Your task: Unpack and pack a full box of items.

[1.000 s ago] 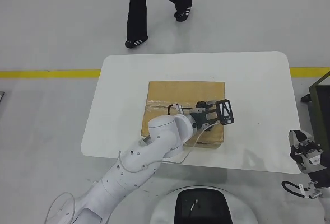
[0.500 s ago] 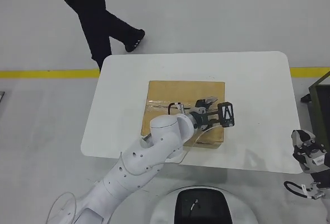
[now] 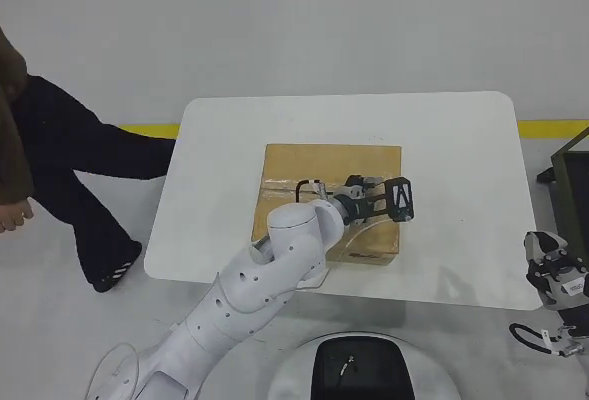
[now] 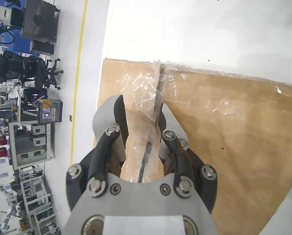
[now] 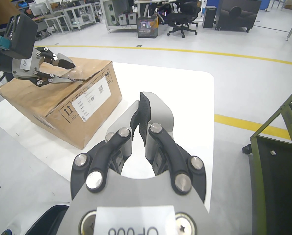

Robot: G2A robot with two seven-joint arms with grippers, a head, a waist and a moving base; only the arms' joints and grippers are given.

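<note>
Left wrist view: left gripper (image 4: pixel 141 103) low over brown cardboard box (image 4: pixel 234 135), fingers (image 4: pixel 117 116) closing over taped flap (image 4: pixel 138 128); right gripper (image 5: pixel 144 108) fingers (image 5: pixel 160 113) closed, empty.

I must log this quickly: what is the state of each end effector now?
Left end effector: partly open, closing over the taped cardboard flap.
Right end effector: closed, holding nothing.

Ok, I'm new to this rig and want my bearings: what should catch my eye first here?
The brown box sits mid-table, and the left gripper is on top of it, closing over a taped flap at the seam. The right gripper hangs shut beyond the table's edge, holding nothing.
</note>
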